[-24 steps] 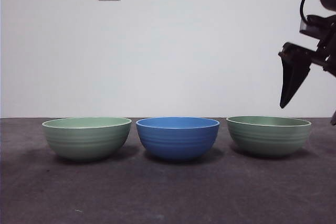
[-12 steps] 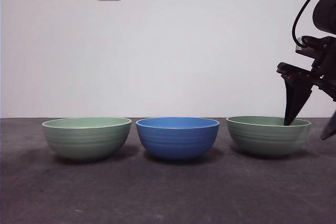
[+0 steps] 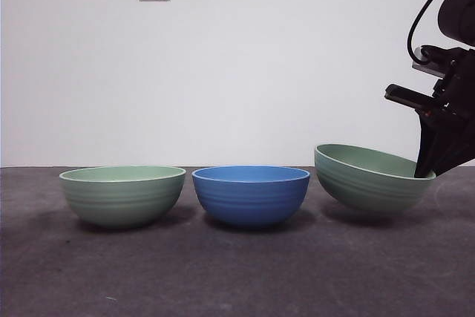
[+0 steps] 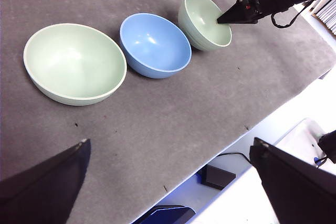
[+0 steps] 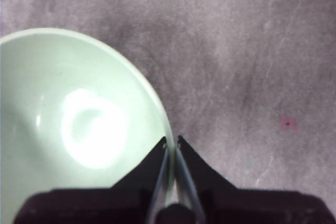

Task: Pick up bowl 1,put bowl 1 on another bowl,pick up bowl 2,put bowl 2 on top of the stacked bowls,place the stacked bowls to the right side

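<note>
The right gripper (image 3: 427,172) pinches the rim of a pale green bowl (image 3: 369,177), tilting it beside the blue bowl (image 3: 251,194); another green bowl (image 3: 122,194) sits beyond. The left gripper (image 4: 168,182) hovers, jaws wide apart.

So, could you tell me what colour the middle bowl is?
Blue, clearest in the front view.

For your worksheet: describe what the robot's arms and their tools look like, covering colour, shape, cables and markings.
Both tools are black. The right tool has two flat jaws tapering to narrow points, on a blocky black mount with a black cable looping above it. A small red mark shows near its tip in the left wrist view. The left tool shows only two broad, dark wedge-shaped jaws.
</note>
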You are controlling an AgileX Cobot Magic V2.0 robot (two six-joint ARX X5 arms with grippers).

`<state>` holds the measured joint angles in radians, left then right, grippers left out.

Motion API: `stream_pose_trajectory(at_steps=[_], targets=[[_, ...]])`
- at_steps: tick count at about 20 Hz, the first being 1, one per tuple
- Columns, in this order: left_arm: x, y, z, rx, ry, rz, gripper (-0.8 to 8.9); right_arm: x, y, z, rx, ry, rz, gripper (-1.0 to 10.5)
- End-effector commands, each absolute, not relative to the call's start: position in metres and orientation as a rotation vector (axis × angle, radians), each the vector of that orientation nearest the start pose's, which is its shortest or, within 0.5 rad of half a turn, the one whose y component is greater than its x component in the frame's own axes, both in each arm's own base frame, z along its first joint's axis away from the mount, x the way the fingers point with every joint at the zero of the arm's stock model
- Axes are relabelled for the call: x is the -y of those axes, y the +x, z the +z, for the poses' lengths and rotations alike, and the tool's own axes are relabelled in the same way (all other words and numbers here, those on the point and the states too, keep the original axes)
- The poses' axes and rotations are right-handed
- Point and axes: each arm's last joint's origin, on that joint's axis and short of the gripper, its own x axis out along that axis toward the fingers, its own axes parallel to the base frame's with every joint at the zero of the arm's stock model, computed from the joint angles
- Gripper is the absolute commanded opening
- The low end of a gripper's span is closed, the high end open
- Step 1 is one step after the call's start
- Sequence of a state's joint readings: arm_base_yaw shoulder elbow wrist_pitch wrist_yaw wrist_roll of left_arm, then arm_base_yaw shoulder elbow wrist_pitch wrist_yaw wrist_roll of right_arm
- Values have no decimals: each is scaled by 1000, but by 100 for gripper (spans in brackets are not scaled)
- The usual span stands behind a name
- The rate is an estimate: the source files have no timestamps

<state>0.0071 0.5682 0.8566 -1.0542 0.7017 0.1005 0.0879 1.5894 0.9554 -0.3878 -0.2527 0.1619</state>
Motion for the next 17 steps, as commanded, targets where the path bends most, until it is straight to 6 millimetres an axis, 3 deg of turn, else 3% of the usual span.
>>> stream_pose_trajectory(at_steps=[1, 6, 13, 17], targets=[[18, 82, 311, -696, -182, -701, 588, -37, 306, 193, -1029, 236, 235, -12], [18, 87, 310, -717, -190, -700, 588, -58, 288, 234, -897, 200, 324, -12], [19, 89, 311, -697, -181, -706, 588, -122, 287, 293, -768, 76, 473, -13], [19, 89, 312, -692, -179, -707, 588, -150, 307, 286, -824, 34, 492, -13]])
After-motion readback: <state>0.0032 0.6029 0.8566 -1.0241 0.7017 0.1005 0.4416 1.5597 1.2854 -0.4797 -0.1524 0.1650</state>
